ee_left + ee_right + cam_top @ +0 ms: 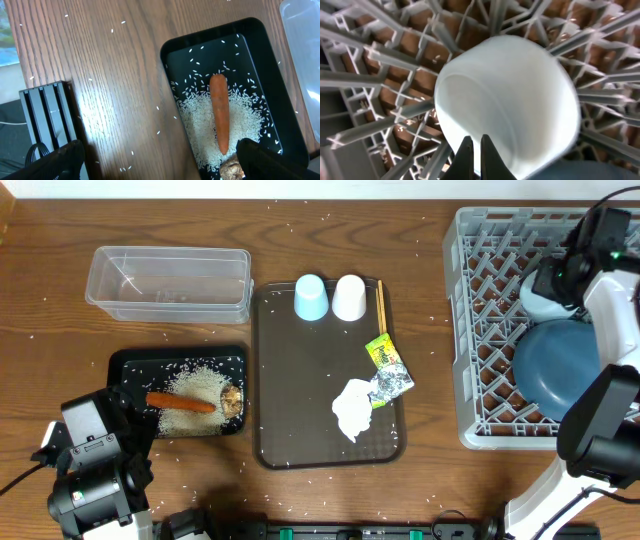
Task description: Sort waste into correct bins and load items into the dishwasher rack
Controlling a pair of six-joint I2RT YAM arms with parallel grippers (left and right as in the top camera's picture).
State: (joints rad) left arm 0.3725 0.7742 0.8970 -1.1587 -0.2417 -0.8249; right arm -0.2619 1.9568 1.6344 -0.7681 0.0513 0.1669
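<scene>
Two bins sit at the left: the clear tub at ten o'clock of the table and the black tray at eight o'clock, holding rice, the carrot and the brown lump. The left gripper hovers over the tray's seven o'clock corner, jaws wide and holding nothing.

In the middle, the brown serving tray carries the pale-blue cup and white cup at its twelve o'clock. The chopsticks lie at one o'clock, the wrappers and tissue toward four.

At three o'clock stands the rack with the dark-blue plate. At the plate's twelve o'clock, the right gripper is shut and empty against the outside of the pale-blue bowl.

The step in hand looks like seating that bowl. Next, the jaws should back off once it rests among the pegs, then lift straight clear.
</scene>
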